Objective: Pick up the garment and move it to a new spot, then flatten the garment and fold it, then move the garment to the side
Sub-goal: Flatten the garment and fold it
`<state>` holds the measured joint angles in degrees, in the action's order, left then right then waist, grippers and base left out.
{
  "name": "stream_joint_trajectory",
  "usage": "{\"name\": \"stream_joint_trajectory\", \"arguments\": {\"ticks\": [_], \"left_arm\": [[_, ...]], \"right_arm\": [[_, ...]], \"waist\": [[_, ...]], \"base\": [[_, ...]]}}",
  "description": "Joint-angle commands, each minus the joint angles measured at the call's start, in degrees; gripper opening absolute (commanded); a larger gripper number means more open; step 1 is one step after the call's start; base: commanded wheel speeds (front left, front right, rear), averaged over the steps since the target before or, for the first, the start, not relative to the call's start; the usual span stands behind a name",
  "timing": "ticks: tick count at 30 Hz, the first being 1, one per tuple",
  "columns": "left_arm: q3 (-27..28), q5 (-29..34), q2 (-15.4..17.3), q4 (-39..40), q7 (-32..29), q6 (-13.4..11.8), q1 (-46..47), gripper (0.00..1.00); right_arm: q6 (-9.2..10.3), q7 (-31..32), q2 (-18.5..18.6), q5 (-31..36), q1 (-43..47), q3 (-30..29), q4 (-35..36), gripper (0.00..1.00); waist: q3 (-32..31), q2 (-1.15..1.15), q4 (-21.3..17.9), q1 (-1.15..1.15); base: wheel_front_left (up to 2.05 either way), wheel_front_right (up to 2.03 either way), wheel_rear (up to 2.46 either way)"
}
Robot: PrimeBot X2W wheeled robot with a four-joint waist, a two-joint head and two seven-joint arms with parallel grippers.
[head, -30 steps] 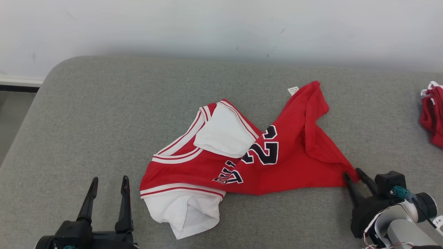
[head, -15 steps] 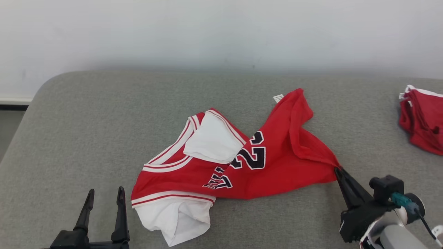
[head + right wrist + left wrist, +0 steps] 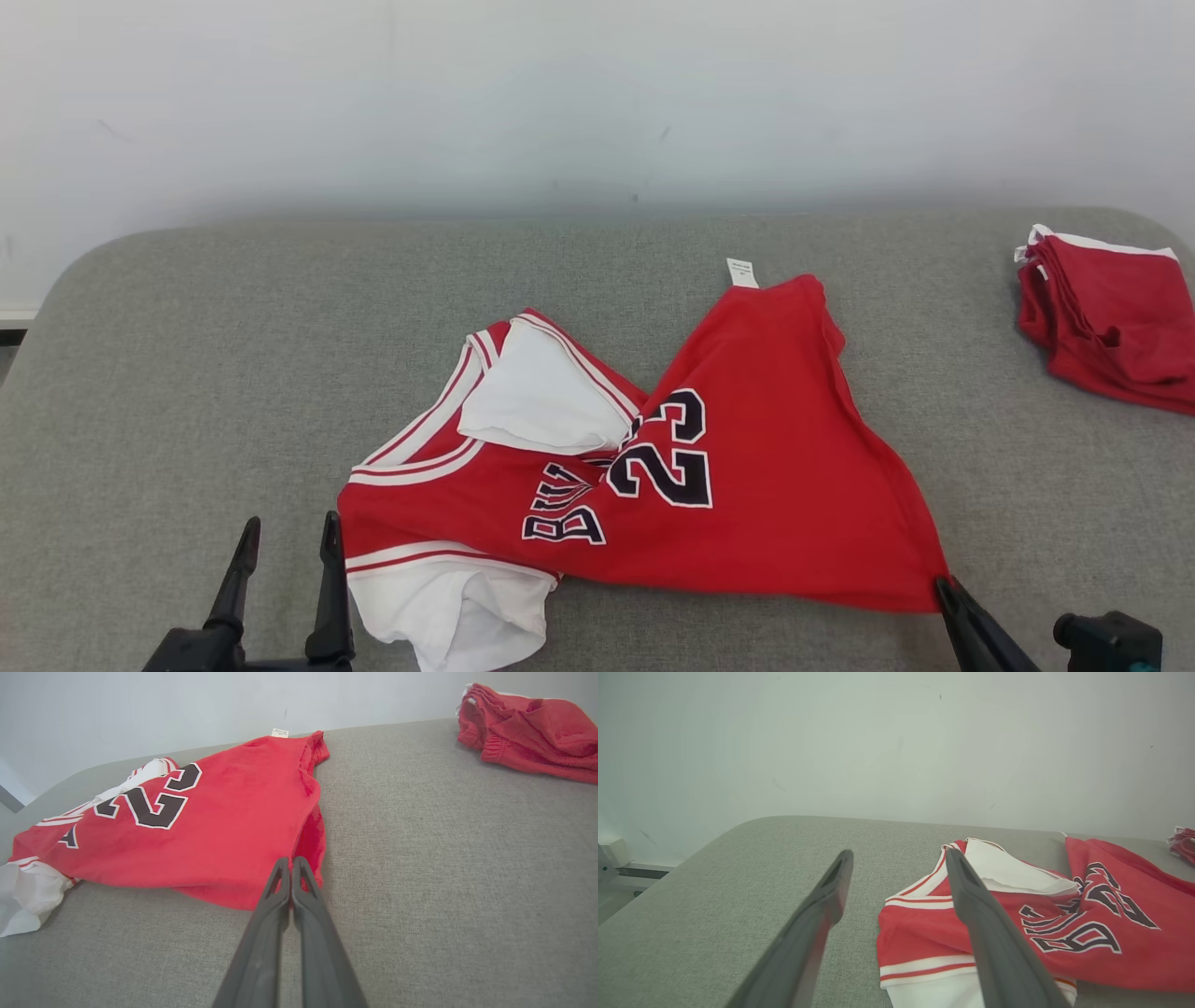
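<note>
The garment [image 3: 747, 467] is a red jersey with white trim, a black "23" and a white lining, lying crumpled across the middle of the grey padded table [image 3: 187, 355]. My right gripper [image 3: 939, 584] is at the lower right, shut on the jersey's near right corner. In the right wrist view the right gripper [image 3: 290, 860] has its two fingers pressed together, with the garment [image 3: 210, 821] bunched at their tips. My left gripper [image 3: 286, 530] stands open at the lower left, just left of the white sleeve end. In the left wrist view the left gripper [image 3: 896, 856] holds nothing, with the garment [image 3: 1111, 952] to its right.
A second heap of red cloth [image 3: 1111, 317] with a white edge lies at the table's far right, also seen as the red cloth [image 3: 528, 728]. A white wall runs behind the table. Bare grey surface stretches left of the jersey and between it and the heap.
The right gripper shut on the jersey's corner and drew it toward the near right, spreading the red panel so the whole "23" shows. The head camera shifted. The left gripper stayed open.
</note>
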<state>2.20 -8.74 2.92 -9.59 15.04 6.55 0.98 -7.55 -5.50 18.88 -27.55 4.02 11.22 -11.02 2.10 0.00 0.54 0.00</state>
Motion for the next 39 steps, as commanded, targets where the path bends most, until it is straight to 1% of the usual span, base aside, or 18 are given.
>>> {"name": "stream_joint_trajectory", "arguments": {"ticks": [1, 5, 9, 15, 16, 22, 23, 24, 27, 31, 35, 39], "left_arm": [[0.1, 0.2, 0.0, 0.2, 0.2, -0.1, -0.6, 1.0], [-0.1, 0.3, 0.0, -0.3, 0.2, 0.1, -0.5, 1.0], [-0.7, 0.3, 0.0, -0.6, 0.2, 0.2, 0.2, 1.0], [-1.0, 0.4, -0.1, -0.9, 0.2, 0.4, 0.6, 1.0], [-1.0, 0.4, -0.1, -0.9, 0.2, 0.4, 0.6, 1.0], [-1.0, 0.4, -0.1, -1.2, 0.2, 0.4, 0.8, 1.0], [-1.1, 0.5, -0.1, -1.3, 0.2, 0.4, 0.8, 1.0], [-1.1, 0.5, 0.0, -1.3, 0.2, 0.4, 0.7, 1.0], [-1.0, 0.6, 0.0, -1.5, 0.2, 0.5, 0.6, 1.0], [-0.4, 0.6, 0.0, -1.7, 0.2, 0.4, 0.0, 1.0], [0.1, 0.7, -0.1, -1.3, 0.2, 0.3, -0.7, 1.0], [0.7, 1.0, -0.1, -0.7, 0.2, 0.2, -1.7, 1.0]], "right_arm": [[0.16, 1.3, -0.6, 0.6, 1.7, -1.2, 1.7, 0.0], [0.16, 3.5, -2.1, 2.0, 3.3, -3.1, 4.3, 0.0], [0.16, 4.1, -2.0, 3.0, 1.8, -3.8, 2.7, 0.0], [0.16, 2.7, -1.1, 3.4, -2.6, -3.3, -5.0, 0.0], [0.16, 2.7, -1.1, 3.4, -2.6, -3.3, -5.0, 0.0], [0.17, 0.6, -0.6, 3.1, -8.1, -1.1, -15.6, 0.0], [0.16, 0.0, -0.6, 3.0, -8.9, -0.7, -17.0, 0.36], [0.16, -0.7, -0.7, 2.9, -9.6, -0.2, -18.3, 1.0], [0.16, -3.1, -0.9, 2.1, -10.9, 0.8, -20.9, 1.0], [0.16, -6.6, -0.7, 1.3, -11.5, 1.4, -21.9, 1.0], [0.16, -8.8, -1.0, 1.1, -10.6, 0.5, -20.1, 1.0], [0.16, -9.6, -2.1, 2.1, -9.2, -1.8, -16.5, 1.0]], "waist": [[0.1, 0.0, -0.1, 0.0], [0.1, 0.0, 0.0, 0.0], [0.2, 0.0, 0.9, 0.0], [0.3, 0.0, 2.3, 0.0], [0.3, 0.0, 2.3, 0.0], [0.4, 0.0, 3.2, 0.0], [0.4, 0.0, 3.4, 0.0], [0.3, 0.0, 3.4, 0.0], [0.1, 0.0, 3.5, 0.0], [-0.7, 0.0, 2.8, 0.0], [-1.4, 0.0, 1.9, 0.0], [-2.1, 0.0, 0.7, 0.0]], "base": [[0.0, 0.0, 0.0], [0.0, 0.0, 0.0], [0.0, 0.0, 0.0], [0.0, 0.0, 0.0], [0.0, 0.0, 0.0], [0.0, 0.0, 0.0], [0.0, 0.0, 0.0], [0.0, 0.0, 0.0], [0.0, 0.0, 0.0], [0.0, 0.0, 0.0], [0.0, 0.0, 0.0], [0.0, 0.0, 0.0]]}}
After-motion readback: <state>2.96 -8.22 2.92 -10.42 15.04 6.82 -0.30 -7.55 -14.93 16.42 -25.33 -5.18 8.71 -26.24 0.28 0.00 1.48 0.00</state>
